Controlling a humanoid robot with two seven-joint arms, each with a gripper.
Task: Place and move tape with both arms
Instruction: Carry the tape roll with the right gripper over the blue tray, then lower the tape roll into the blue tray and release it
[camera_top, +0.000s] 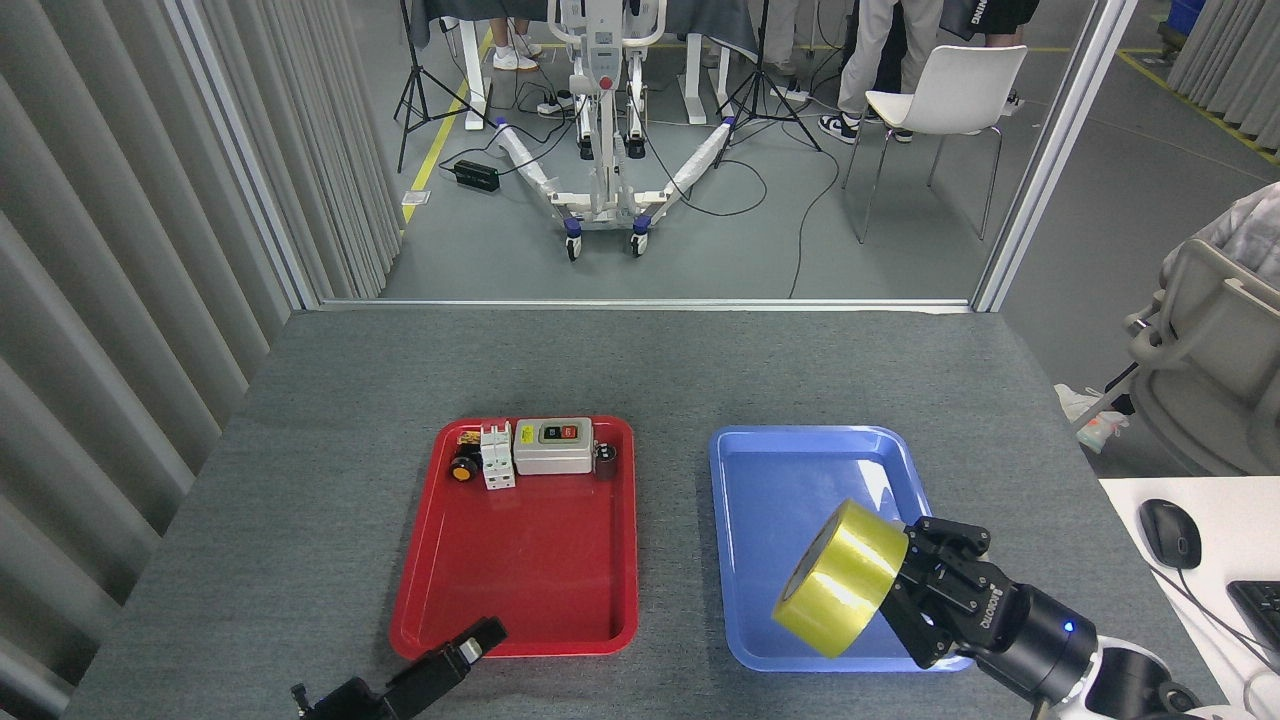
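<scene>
The tape (838, 578), a wide yellow roll, hangs tilted above the near part of the blue tray (800, 450). My right gripper (900, 592) comes in from the bottom right and is shut on the roll's right side. At the bottom edge, my left gripper (400, 672) sits low in front of the red tray (520, 580). Its black fingers (468, 645) are spread apart and hold nothing. It is well to the left of the tape.
The red tray's far end holds a grey switch box (553, 446), a white breaker (497, 456) and a small orange-and-black button (462, 467). At the right stand a white desk with a mouse (1170, 532) and an office chair (1210, 380).
</scene>
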